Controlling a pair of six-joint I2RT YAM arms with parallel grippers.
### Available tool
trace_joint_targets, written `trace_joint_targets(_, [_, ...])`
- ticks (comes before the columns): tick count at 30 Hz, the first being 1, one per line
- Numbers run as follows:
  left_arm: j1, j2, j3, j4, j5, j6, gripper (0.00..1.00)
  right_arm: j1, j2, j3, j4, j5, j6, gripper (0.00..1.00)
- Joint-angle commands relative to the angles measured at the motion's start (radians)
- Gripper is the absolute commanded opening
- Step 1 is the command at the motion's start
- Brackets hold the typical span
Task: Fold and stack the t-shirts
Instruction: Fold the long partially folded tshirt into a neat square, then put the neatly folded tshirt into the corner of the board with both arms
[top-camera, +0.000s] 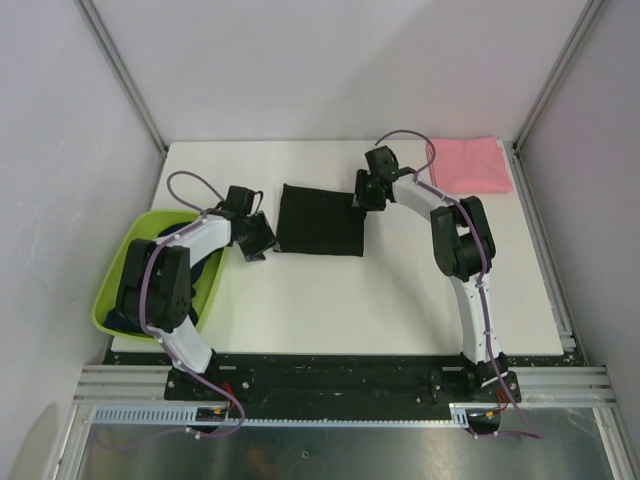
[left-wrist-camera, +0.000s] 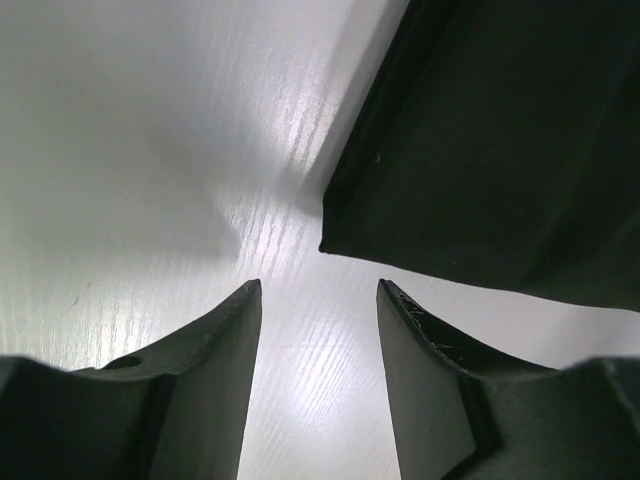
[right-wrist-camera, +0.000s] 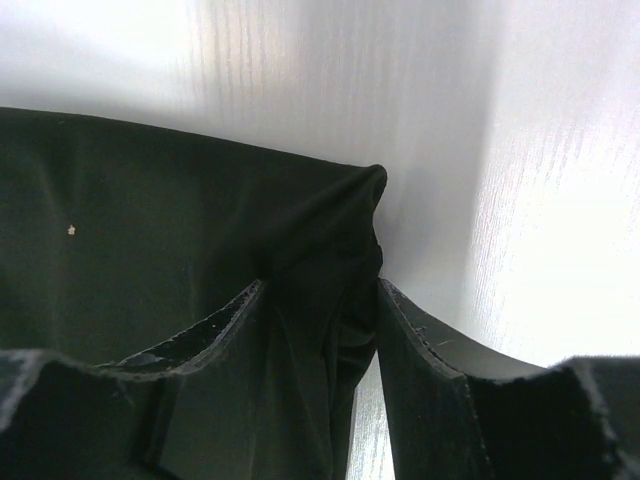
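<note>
When viewed from overhead, laid out whole: black t-shirt folded into a flat rectangle at mid-worktop, pink t-shirt folded at the far right corner, well apart from the black one. At the left edge, lime-green basin with dark cloth inside, mostly hidden behind the left arm. Left tool just beside the black t-shirt's left edge; right tool at its far right corner. From up there, too small and dark to tell how either tool's jaws stand.

Settled only by the wrist views. From the left wrist: fingers apart, bare white worktop between them, nothing held. Just beyond the tips, a corner of the black t-shirt, not touching, with stacked folded layers along the edge. From the right wrist: fingers likewise spread, straddling a bunched, puckered corner of the black t-shirt. Cloth between them, a thin sliver of worktop visible against the right-hand finger, so open rather than pinching. Pink t-shirt and basin seen only from overhead.
</note>
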Motion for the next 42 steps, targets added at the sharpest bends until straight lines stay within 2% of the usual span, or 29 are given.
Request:
trace_joint_targets(1, [-0.006, 0.036, 0.022, 0.035, -0.012, -0.026, 0.54, 0.012, 0.036, 0.025, -0.019, 0.016, 0.026, 0.48])
trace_joint_targets(11, [-0.031, 0.076, 0.022, 0.092, -0.053, -0.082, 0.52, 0.025, 0.031, 0.023, -0.036, 0.037, 0.056, 0.42])
trace_joint_targets(24, [-0.055, 0.07, 0.032, 0.118, -0.124, -0.091, 0.43, 0.024, 0.026, 0.035, -0.052, 0.061, 0.062, 0.37])
trace_joint_targets(30, [-0.041, -0.013, -0.015, 0.141, -0.101, -0.08, 0.48, 0.022, 0.029, 0.038, -0.055, 0.062, 0.059, 0.36])
trace_joint_targets(35, [-0.017, -0.046, -0.055, 0.194, -0.041, -0.087, 0.46, 0.023, 0.031, 0.041, -0.059, 0.062, 0.06, 0.36])
trace_joint_targets(42, [-0.014, 0.002, -0.056, 0.212, -0.014, -0.101, 0.45, 0.023, 0.034, 0.041, -0.067, 0.065, 0.058, 0.36])
